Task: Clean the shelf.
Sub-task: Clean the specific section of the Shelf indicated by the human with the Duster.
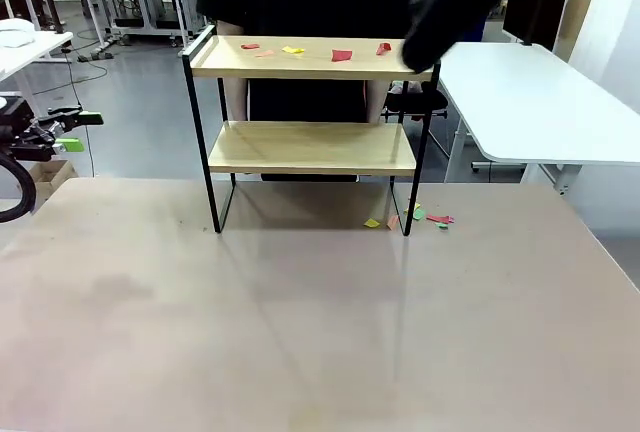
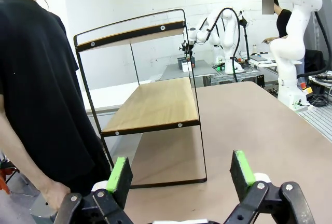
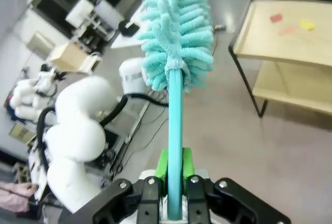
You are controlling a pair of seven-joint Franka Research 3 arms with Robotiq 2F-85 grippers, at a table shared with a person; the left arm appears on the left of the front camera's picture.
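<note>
Lab room, big brown-grey table, a white desk beyond it, a person in a black top standing at the far side. Right gripper is clamped tight on the teal handle of a fluffy duster. The handle runs straight out between the green pads, w/ the head at its far end. Off to one side of that head and lower down sits the shelf, its top board carrying a few paper scraps, red, pink and yellow. The head hangs in the air above the shelf's left end, not touching the wood as far as I can see. Left gripper has its jaws wide apart w/ nothing between them; the shelf is ahead of its fingers and well apart, the person just beside the frame. Some loose bits lie on the table by the shelf's right-hand leg, and the lower board looks bare. So prob. mid-job: the top board isn't swept yet. Next move, I'd say, needs the head brought down onto that board inside the raised side rail, then dragged thru the scraps toward an open edge, w/o knocking the light frame or the person close behind it.
</note>
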